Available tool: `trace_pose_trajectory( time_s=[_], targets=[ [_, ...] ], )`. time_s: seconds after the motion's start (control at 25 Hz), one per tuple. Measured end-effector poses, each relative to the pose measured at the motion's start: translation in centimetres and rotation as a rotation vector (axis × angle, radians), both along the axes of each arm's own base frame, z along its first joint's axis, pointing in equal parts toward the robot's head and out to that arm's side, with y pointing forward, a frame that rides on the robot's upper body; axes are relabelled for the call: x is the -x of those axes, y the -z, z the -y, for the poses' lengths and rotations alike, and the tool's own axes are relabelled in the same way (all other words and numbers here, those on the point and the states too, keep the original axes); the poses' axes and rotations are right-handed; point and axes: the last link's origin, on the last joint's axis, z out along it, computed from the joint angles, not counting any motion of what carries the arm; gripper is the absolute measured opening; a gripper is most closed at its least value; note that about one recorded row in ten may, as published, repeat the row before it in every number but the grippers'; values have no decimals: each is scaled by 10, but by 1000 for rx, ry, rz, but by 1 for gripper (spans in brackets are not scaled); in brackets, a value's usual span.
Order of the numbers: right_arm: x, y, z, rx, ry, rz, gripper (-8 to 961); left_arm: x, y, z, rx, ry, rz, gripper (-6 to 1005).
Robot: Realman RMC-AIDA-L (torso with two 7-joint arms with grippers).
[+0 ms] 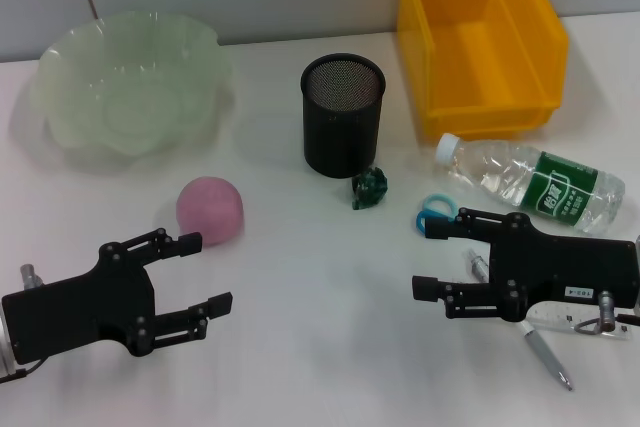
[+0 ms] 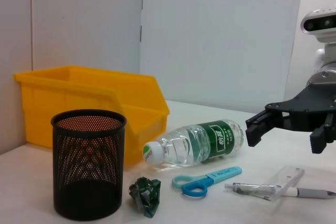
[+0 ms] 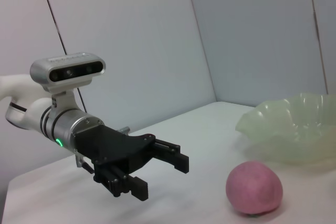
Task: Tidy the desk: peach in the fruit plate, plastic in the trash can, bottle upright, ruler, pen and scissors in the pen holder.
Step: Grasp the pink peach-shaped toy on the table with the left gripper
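Both grippers are hovering released over the desk (image 1: 300, 277).
The left gripper (image 1: 207, 272) is gaping just short of the peach (image 1: 210, 210); the right gripper (image 1: 432, 255) is spreading above scissors (image 1: 435, 212), pen (image 1: 545, 349) and ruler (image 2: 282, 181), beside the lying bottle (image 1: 535, 185).

You are seeing bare surface (image 1: 300, 277) lying between the left end effector (image 1: 200, 272) and right end effector (image 1: 430, 257). Toward the far edge, the pen holder (image 1: 343, 115) and crumpled green plastic (image 1: 369, 188) are blocking the middle; the bottle (image 1: 530, 185) is lying before the trash can (image 1: 480, 42).
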Motion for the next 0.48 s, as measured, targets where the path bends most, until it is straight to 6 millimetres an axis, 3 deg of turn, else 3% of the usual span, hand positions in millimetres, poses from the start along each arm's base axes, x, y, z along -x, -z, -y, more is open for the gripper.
trace_pose_trajectory(
  time_s=[0.48],
  targets=[
    [1,0,0,4,-5,1,815,0,0,-1,-27,3,5,801]
  ],
)
